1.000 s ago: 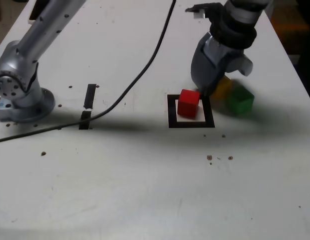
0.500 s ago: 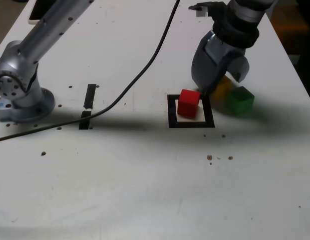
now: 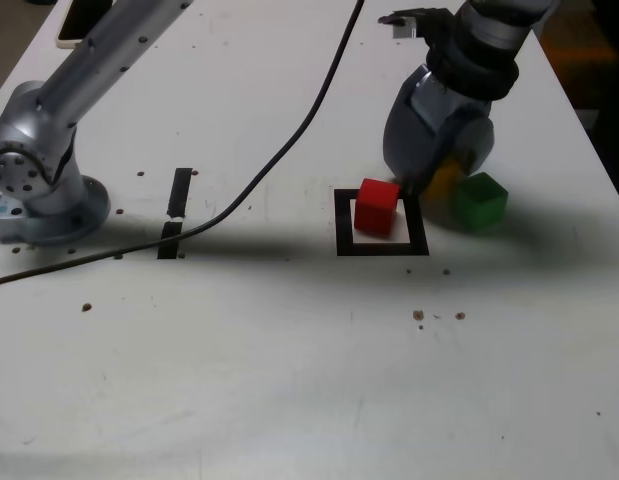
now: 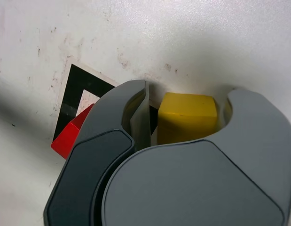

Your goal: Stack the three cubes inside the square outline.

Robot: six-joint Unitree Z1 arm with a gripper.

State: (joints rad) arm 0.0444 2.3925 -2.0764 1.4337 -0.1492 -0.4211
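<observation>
The yellow cube (image 4: 186,117) sits on the table between the two grey jaws of my gripper (image 4: 187,106), which have closed in on its sides. In the exterior view the gripper (image 3: 439,172) stands low over the yellow cube (image 3: 444,186), hiding most of it. This cube is just outside the square outline (image 3: 381,247), off its far right corner. The red cube (image 3: 376,207) rests inside the outline, towards its far side, and shows in the wrist view as the red cube (image 4: 70,136) beside one jaw. The green cube (image 3: 478,201) stands right of the yellow one, close to it.
The arm's base (image 3: 39,190) is bolted at the exterior view's left. A black cable (image 3: 289,140) runs across the table from the far side to the left edge. Two short black tape strips (image 3: 179,192) lie near the base. The table's right edge is near the green cube.
The jaws have closed from wide open to loosely around the yellow cube, with gaps still at its sides. The arm has stayed in place, and the red and green cubes have not moved.
</observation>
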